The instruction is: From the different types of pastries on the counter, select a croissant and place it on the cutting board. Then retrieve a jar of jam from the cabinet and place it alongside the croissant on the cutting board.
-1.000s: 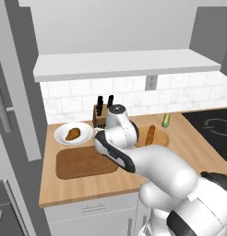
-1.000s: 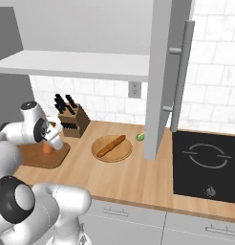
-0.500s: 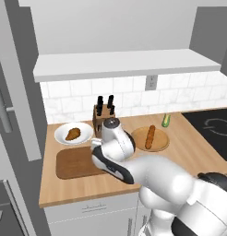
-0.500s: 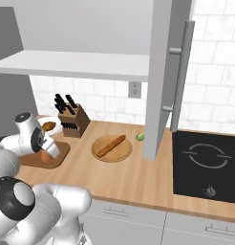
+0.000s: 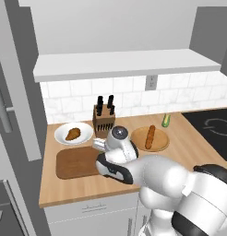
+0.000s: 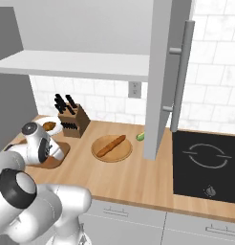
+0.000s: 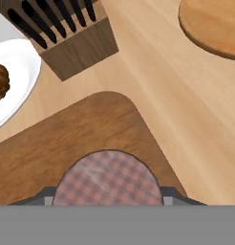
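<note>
Closes around the jar of jam (image 7: 108, 178) in a simulated kitchen, the gripper (image 7: 108, 192) clamped with a dark finger tip (image 7: 43, 198) showing on either side of the red-checked lid. Hangs the jar over a rounded corner of the dark wooden cutting board (image 7: 67, 134); impossible to tell from the hand view whether the jar's base touches the board.

Leaves the croissant (image 5: 73, 134) on its white plate (image 5: 86, 132), just behind the cutting board (image 5: 76, 162) and to the left of the knife block (image 5: 104, 120). Shows bare wood across the board, with the croissant (image 7: 0, 82) and plate (image 7: 24, 76) apart from it at the left edge of the hand view, near the slotted top of the knife block (image 7: 76, 48).

Keeps the long stick-like roll (image 5: 150, 137) lying on the round wooden plate (image 5: 160, 144), well to the right of the board on the light wooden counter (image 5: 189, 150). Places a small yellow-green object (image 5: 166, 120) just behind that plate, towards the tiled wall, with the black cooktop (image 5: 212, 129) further right.

From the right base view: cutting board (image 6: 58, 157) partly hidden behind the white arm, croissant (image 6: 49, 126) beyond it, knife block (image 6: 71, 122), roll (image 6: 111, 145) on its plate (image 6: 124, 153), and a grey cabinet door (image 6: 160, 95) standing open, seen edge-on.
</note>
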